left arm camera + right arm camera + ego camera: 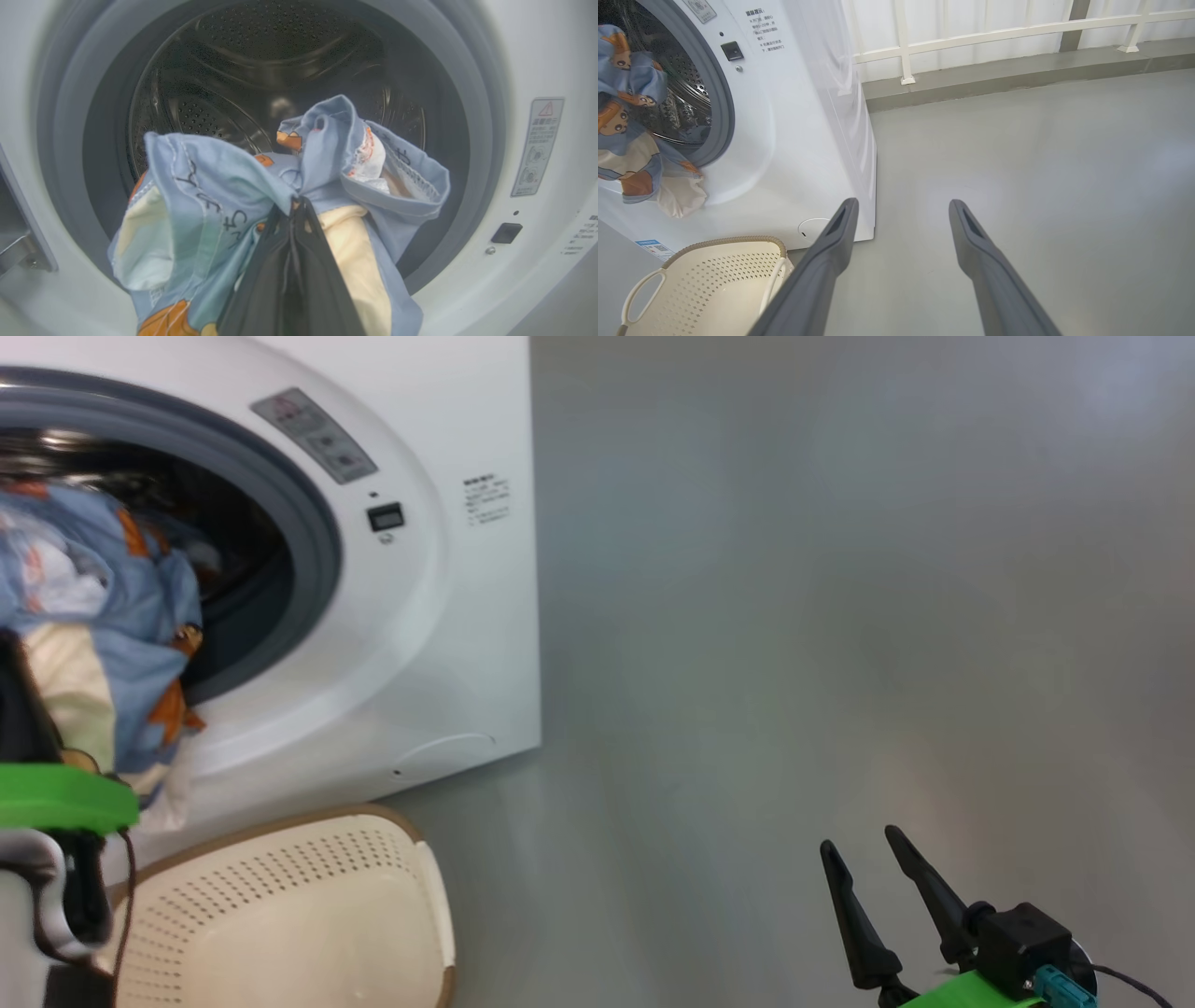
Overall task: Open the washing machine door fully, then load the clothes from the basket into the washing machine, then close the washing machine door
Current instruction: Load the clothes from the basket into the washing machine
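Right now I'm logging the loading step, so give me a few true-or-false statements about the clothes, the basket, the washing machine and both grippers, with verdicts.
1. The left gripper is shut on the clothes. True.
2. The clothes lie in the basket. False: they hang from the left gripper at the washing machine opening, and what shows of the basket's inside is empty.
3. The right gripper is clamped on the basket handle. False: it is open, holds nothing, and sits over bare floor.
4. The steel drum is open to view behind the clothes. True.
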